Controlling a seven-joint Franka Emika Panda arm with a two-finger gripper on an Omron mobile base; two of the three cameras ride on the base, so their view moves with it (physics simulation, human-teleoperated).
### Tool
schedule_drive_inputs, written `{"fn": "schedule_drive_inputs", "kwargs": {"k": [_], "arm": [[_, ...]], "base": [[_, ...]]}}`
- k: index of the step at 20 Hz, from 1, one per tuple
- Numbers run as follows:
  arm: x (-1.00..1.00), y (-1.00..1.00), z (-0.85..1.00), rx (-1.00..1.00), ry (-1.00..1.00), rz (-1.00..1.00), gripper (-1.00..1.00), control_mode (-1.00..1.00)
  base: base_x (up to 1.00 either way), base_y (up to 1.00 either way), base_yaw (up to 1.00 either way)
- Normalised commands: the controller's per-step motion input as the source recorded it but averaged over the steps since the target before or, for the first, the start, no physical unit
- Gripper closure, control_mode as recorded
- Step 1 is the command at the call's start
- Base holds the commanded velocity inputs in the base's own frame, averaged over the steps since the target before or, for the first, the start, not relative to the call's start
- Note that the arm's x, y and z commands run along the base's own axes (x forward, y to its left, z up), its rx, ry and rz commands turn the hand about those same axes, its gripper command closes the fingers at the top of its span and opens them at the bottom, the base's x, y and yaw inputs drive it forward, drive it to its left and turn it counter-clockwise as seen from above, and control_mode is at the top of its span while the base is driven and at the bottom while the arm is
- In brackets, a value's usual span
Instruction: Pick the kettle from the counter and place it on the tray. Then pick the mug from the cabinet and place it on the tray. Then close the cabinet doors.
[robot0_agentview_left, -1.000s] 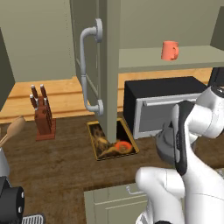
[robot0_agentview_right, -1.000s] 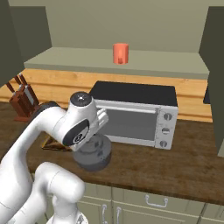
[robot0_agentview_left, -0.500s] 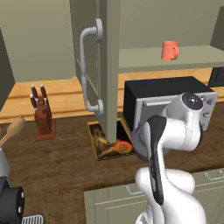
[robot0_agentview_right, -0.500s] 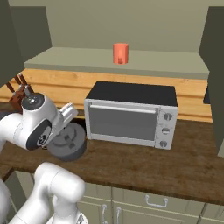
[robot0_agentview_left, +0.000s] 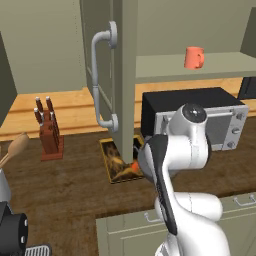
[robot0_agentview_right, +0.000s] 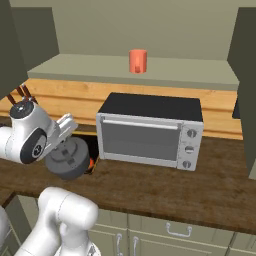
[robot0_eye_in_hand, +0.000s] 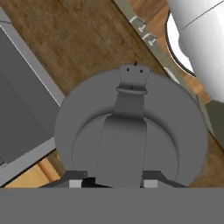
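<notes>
The dark grey kettle (robot0_agentview_right: 67, 160) hangs just over the counter (robot0_agentview_right: 175, 185), left of the toaster oven, and my gripper (robot0_agentview_right: 66, 146) is shut on its arched handle. From the hand view I look straight down on the kettle (robot0_eye_in_hand: 131, 127), its handle running up from between my fingertips (robot0_eye_in_hand: 114, 181). The tray (robot0_agentview_left: 116, 161) lies below the open cabinet door (robot0_agentview_left: 100, 55); my arm covers its right part, and an orange object on the tray (robot0_agentview_right: 91, 163) peeks out beside the kettle. The salmon mug (robot0_agentview_left: 194, 57) stands on the cabinet shelf (robot0_agentview_left: 220, 67), also seen as the mug (robot0_agentview_right: 137, 61).
A toaster oven (robot0_agentview_right: 150, 130) stands on the counter right of the kettle. A knife block (robot0_agentview_left: 49, 131) is at the left. Both cabinet doors stand open, the right one (robot0_agentview_right: 246, 75) at the edge. Low drawers (robot0_agentview_right: 175, 232) run under the counter front.
My arm has swung left, carrying the kettle from in front of the toaster oven to the tray's end of the counter. The grip on the handle is unchanged.
</notes>
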Motion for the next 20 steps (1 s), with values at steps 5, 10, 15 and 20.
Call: {"fn": "schedule_drive_inputs", "kwargs": {"k": [5, 10, 15, 20], "arm": [[0.31, 0.24, -0.04, 0.03, 0.00, 0.00, 1.00, -1.00], [0.49, 0.21, -0.08, 0.01, 0.00, 0.00, 1.00, -1.00], [0.62, 0.19, -0.24, 0.00, 0.00, -0.03, 1.00, -1.00], [0.66, 0.19, -0.25, 0.00, 0.00, -0.05, 1.00, -1.00]], "base": [[0.00, 0.00, 0.00], [0.00, 0.00, 0.00], [0.00, 0.00, 0.00], [0.00, 0.00, 0.00]]}}
